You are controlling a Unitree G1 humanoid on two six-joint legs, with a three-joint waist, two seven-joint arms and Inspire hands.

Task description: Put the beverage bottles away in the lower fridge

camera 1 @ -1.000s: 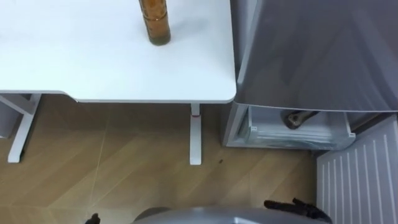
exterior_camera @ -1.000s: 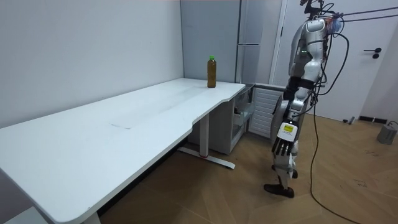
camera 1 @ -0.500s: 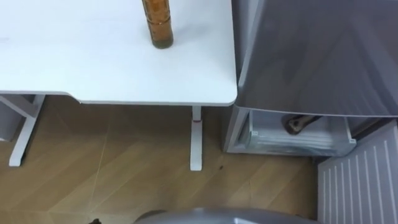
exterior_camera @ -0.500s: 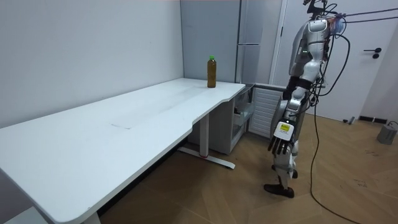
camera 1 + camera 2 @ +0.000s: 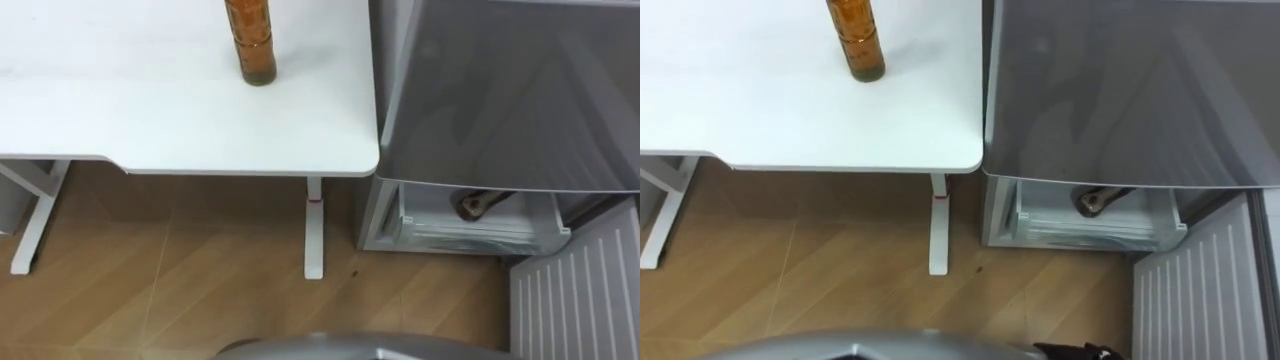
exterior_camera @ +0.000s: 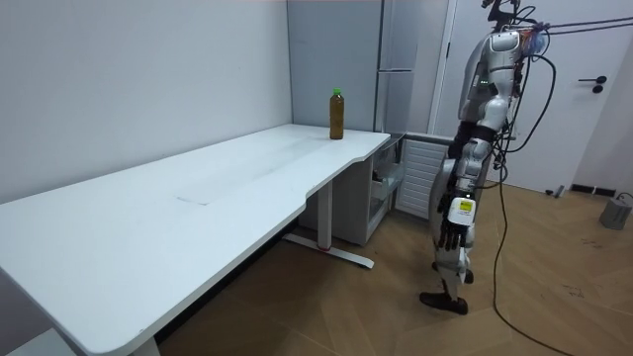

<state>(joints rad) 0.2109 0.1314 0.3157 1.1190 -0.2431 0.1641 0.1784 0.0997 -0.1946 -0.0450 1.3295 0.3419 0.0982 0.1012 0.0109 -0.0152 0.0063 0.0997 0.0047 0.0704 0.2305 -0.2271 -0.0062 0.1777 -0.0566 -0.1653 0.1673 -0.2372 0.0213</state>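
An amber drink bottle [image 5: 250, 40] with a green cap stands upright near the far right corner of the white table [image 5: 150, 120]; the room view shows the bottle [image 6: 336, 114] too. Right of the table is the grey fridge [image 5: 510, 90]. Its lower compartment is open, and a brown bottle [image 5: 472, 204] lies in the white drawer [image 5: 440, 228]. I stand on the wooden floor about a step back from both. My left hand [image 6: 457, 220] hangs open and empty beside my thigh. A dark sliver of my right hand [image 5: 1072, 351] shows at the bottom edge.
The lower fridge door [image 5: 580, 290] is swung open at my right, with its ribbed white inside facing me. A white table leg [image 5: 314, 225] stands close to the fridge. A small grey container [image 6: 617, 212] sits on the floor at the room view's right.
My right hand has dropped out of the left eye view's lower edge. In the room view, my left hand swung forward, then back towards my thigh. The bottles have not moved.
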